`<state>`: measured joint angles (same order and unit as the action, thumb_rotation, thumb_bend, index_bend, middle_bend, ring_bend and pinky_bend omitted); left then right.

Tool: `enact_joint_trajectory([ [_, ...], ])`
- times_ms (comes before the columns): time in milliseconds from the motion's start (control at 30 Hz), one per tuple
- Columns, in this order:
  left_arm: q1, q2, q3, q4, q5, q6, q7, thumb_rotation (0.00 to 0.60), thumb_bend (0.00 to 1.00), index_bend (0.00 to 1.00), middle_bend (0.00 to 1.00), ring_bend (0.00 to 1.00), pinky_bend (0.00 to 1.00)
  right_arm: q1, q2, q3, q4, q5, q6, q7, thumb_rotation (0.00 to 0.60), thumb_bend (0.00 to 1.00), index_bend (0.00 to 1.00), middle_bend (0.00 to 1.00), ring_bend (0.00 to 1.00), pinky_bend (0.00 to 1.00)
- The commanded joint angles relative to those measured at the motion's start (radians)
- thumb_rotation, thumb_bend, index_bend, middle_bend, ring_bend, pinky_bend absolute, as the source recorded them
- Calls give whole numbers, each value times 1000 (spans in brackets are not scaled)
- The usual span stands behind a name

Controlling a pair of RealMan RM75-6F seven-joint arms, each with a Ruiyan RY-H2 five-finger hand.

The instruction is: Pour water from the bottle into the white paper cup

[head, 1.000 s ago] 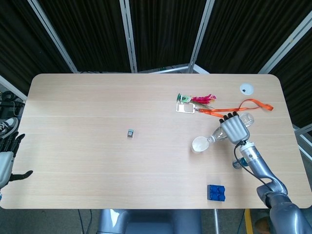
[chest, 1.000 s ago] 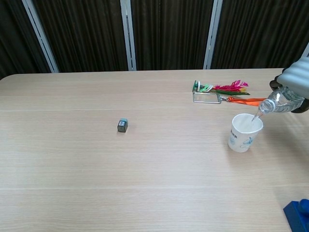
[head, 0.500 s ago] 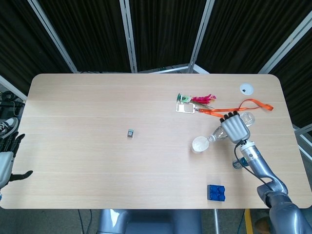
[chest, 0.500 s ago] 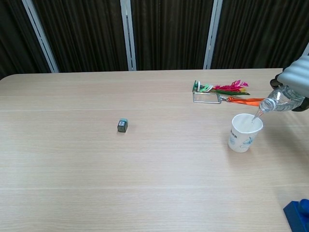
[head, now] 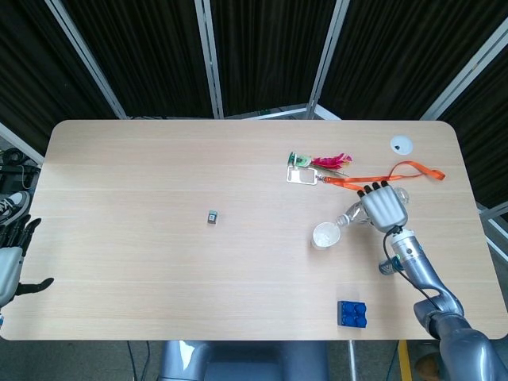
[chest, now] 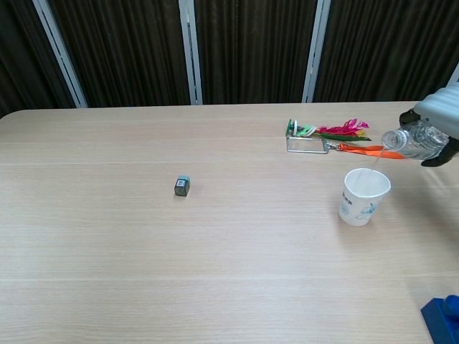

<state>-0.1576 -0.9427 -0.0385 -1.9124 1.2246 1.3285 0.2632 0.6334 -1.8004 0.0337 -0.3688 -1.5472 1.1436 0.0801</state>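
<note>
From the head view, the right hand (head: pixel 384 208) has its fingers wrapped around the clear plastic water bottle (head: pixel 355 214), which lies nearly level with its mouth pointing toward nine o'clock. The white paper cup (head: pixel 325 235) stands upright on the pale wooden tabletop (head: pixel 159 262), just past the bottle's mouth at roughly eight o'clock from the hand. The left hand (head: pixel 9 266) sits at the tabletop's far nine o'clock edge with its fingers spread and nothing in them. A blue plastic building brick (head: pixel 352 313) lies at five o'clock from the cup, well apart.

In the chest view the bottle (chest: pixel 410 140) hangs above and at two o'clock from the cup (chest: pixel 363 196), its neck about level, gripped by the right hand (chest: pixel 439 125) at the frame's edge. A thin line runs from the mouth down to the cup's rim (probably a last trickle, though it is too fine to be sure). The pour looks to be ending or paused.

To finish well, the mouth should sit squarely over the cup's opening before any further tilt, since it now appears nearer the rim than the centre. Tilt slowly; the light cup could tip if the neck knocks it. The orange lanyard (chest: pixel 369 150) behind could get wet from any spill.
</note>
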Motion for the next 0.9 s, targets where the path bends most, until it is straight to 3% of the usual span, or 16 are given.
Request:
enact_joint_trajectory([
  [33,0,0,1,0,0,-1,1,600,0,0,0,0,0,2,14,34,-49,33,-9,96,600,346,554,614,561,591],
  [233,0,-2,0,0,0,3,4,600,0,0,0,0,0,8,45,76,-117,66,3,209,600,348,554,615,562,592],
  [367,0,2,0,-2,2,1,-4,600,0,0,0,0,0,9,92,112,-220,90,17,320,600,359,555,617,563,592],
  [667,4,18,4,-6,23,1,-37,600,0,0,0,0,0,2,250,158,-556,107,39,424,600,359,555,617,563,592],
  [900,9,35,7,-1,49,1,-76,600,0,0,0,0,0,-3,399,170,-914,113,-3,469,600,360,555,618,563,592],
])
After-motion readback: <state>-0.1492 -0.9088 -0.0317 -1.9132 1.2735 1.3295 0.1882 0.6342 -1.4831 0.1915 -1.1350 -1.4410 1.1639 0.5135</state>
